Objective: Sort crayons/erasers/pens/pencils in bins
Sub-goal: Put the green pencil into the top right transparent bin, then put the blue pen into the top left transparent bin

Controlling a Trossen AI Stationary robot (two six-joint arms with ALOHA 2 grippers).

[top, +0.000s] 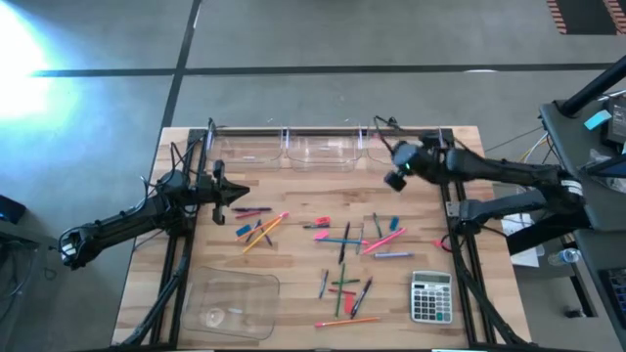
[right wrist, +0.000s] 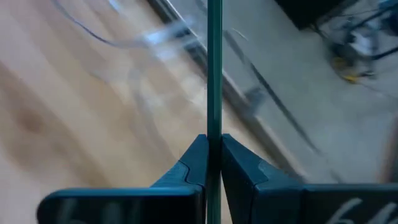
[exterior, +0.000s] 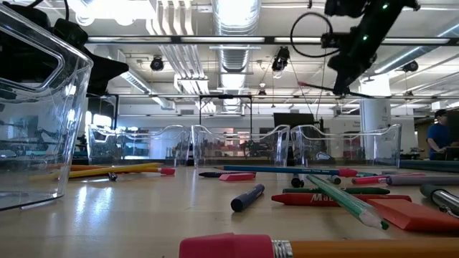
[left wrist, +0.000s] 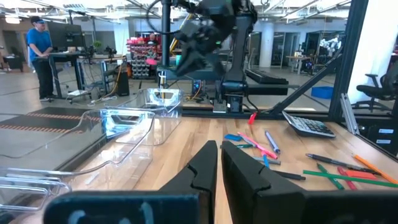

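**Right gripper holding green pencil near the bins**

The right gripper (right wrist: 213, 155) is clamped on a thin green pencil (right wrist: 214, 68), apparently above the rightmost clear bin (top: 391, 147). The left gripper (left wrist: 219, 163), fingers closed and empty, waits over the table's (top: 293, 264) left side.

Right claw (right wrist: 213, 152) pinched tight, raised; left claw (left wrist: 219, 163) closed, also raised.

A grey calculator (top: 431, 296) lies on the wooden table's (top: 293, 274) right front corner.
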